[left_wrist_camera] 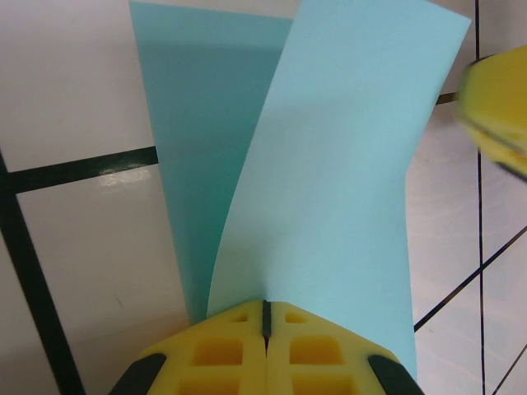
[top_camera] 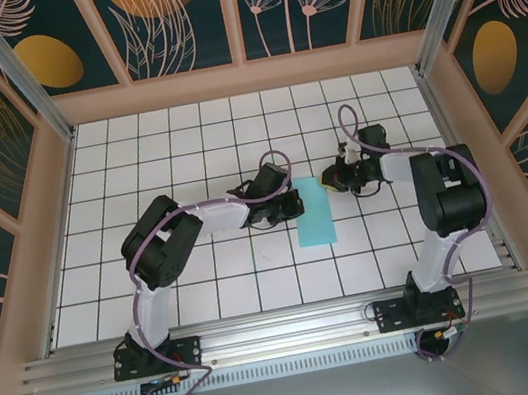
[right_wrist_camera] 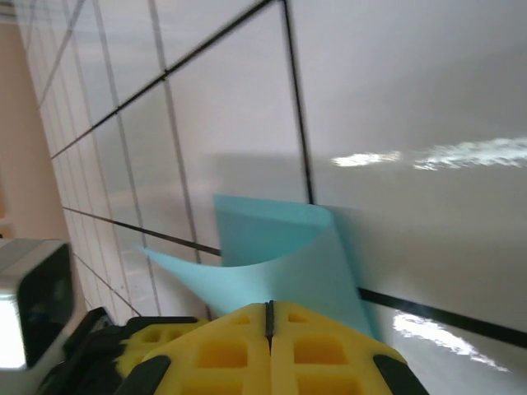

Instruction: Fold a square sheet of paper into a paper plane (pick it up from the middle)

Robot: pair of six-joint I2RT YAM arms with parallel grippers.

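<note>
Top external view: panelled walls (top_camera: 174, 20) printed with leaves and flowers enclose a white grid-tiled table (top_camera: 139, 178). An aluminium rail (top_camera: 286, 331) at the near edge carries the two arm bases.

The left arm (top_camera: 160, 240) and right arm (top_camera: 446, 192) both bend inward towards the table centre.

The square sheet of paper (top_camera: 313, 212) lies between them near the middle of the table, showing from above as a narrow upright turquoise rectangle.

Left wrist view: the sheet (left_wrist_camera: 346, 164) stands in two layers. The darker lower layer lies flat on the tiles, and the paler upper layer lifts off it and curves up to the fingertips.

Right wrist view: the same lifted layer (right_wrist_camera: 280, 263) bows upward above the flat one.

The left gripper (left_wrist_camera: 265, 311) has its yellow jaws pressed together, and the raised layer appears pinched at their tips. From above, it (top_camera: 291, 203) sits at the sheet's left edge.

The right gripper (right_wrist_camera: 268, 309) also has its jaws fully together. The paper runs up to its tips, but a grip cannot be confirmed. From above, it (top_camera: 334, 182) sits just beside the sheet's upper right corner.

One blurred yellow finger (left_wrist_camera: 498, 107) of the right gripper appears just beside the lifted layer's right edge.
</note>
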